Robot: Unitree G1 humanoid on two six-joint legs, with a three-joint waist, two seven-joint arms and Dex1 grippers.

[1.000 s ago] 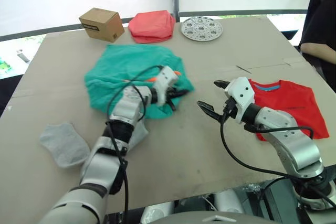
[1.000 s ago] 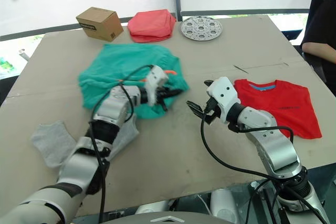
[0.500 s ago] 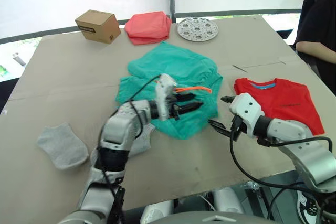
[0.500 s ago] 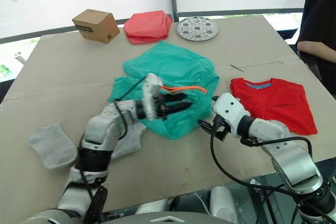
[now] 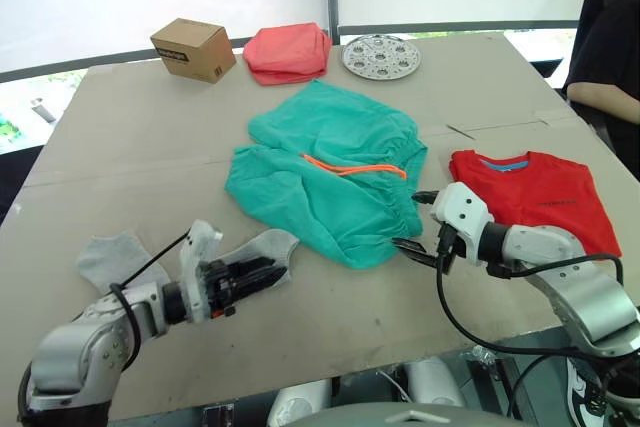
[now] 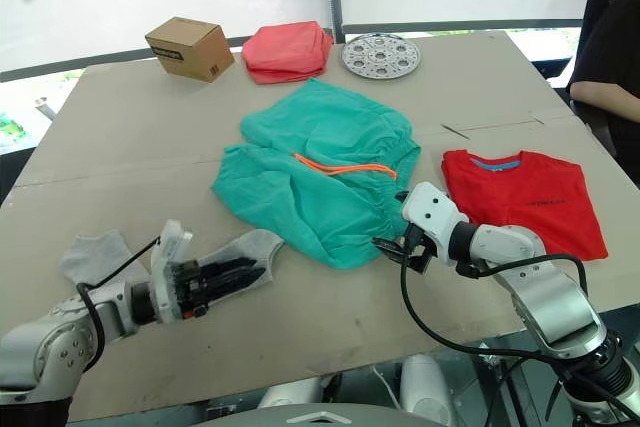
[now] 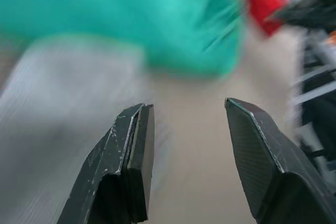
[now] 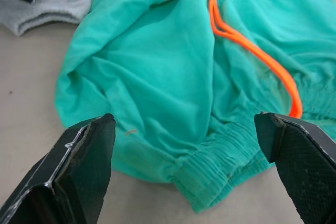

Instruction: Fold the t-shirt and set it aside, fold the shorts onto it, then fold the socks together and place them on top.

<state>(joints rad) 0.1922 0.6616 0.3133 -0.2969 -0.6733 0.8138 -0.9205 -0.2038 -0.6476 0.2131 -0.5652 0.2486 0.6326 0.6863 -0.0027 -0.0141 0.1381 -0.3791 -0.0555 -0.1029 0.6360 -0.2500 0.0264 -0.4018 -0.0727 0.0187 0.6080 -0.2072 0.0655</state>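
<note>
The teal shorts [image 5: 330, 182] lie rumpled mid-table, their orange drawstring [image 5: 355, 168] on top. To their right the red t-shirt [image 5: 540, 197] lies flat. One grey sock [image 5: 110, 257] rests at the front left. A second sock [image 5: 268, 247] lies just left of the shorts' near edge. My left gripper [image 5: 278, 269] hovers open low over this second sock, holding nothing. In the left wrist view its fingers [image 7: 134, 145] frame bare table beside the sock [image 7: 68, 103]. My right gripper [image 5: 415, 225] is wide open at the shorts' gathered waist [image 8: 210, 166], beside the t-shirt.
A cardboard box [image 5: 194, 48], a folded salmon-pink cloth [image 5: 288, 50] and a round perforated metal plate [image 5: 381, 56] line the far edge. A person [image 5: 610, 57] sits at the far right. The table's front edge runs close under both arms.
The shorts were dragged right to the table's middle. My left gripper has let them go and pulled back to the front left, over a sock. My right gripper closed in on the waistband.
</note>
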